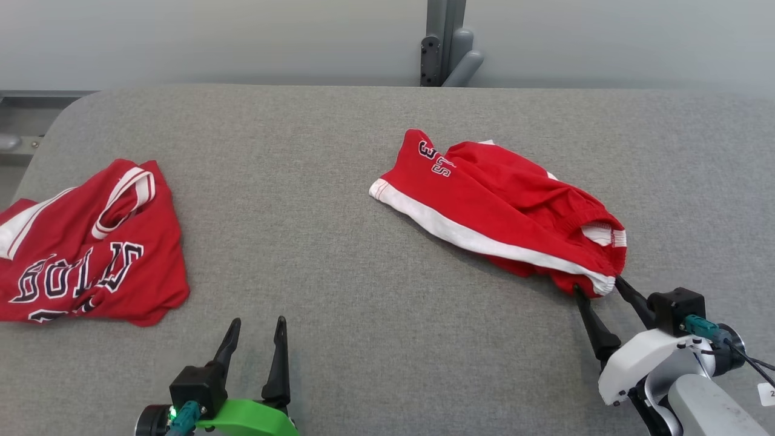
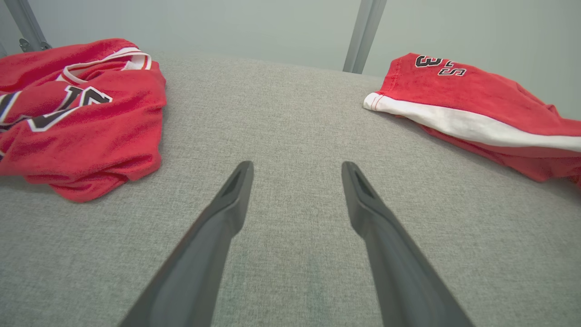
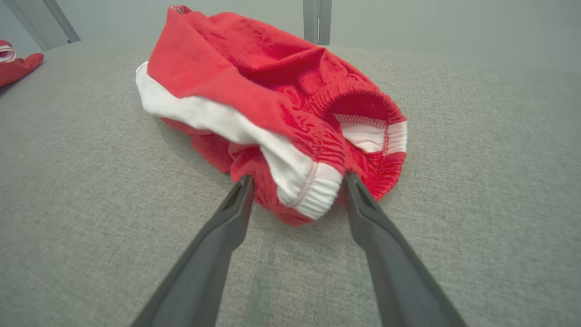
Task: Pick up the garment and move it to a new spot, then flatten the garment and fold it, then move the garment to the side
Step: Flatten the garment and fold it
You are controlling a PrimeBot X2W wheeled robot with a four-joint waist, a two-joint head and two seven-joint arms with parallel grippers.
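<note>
- Red shorts (image 1: pixel 502 206), toward 2 o'clock in the head view: two navy, white-edged digits at the hem corner farthest from the robot, upside down from here. They look like "35", though the second digit is creased.
- The same digits show at 1 o'clock in the left wrist view.
- Red jersey (image 1: pixel 91 254), at 9 o'clock in the head view: large navy, white-edged letters, upside down, apparently "BULLS". The figures beneath them are folded under and unreadable.
- White tag (image 1: pixel 768 393), at 4 o'clock: its print is cut off.
</note>
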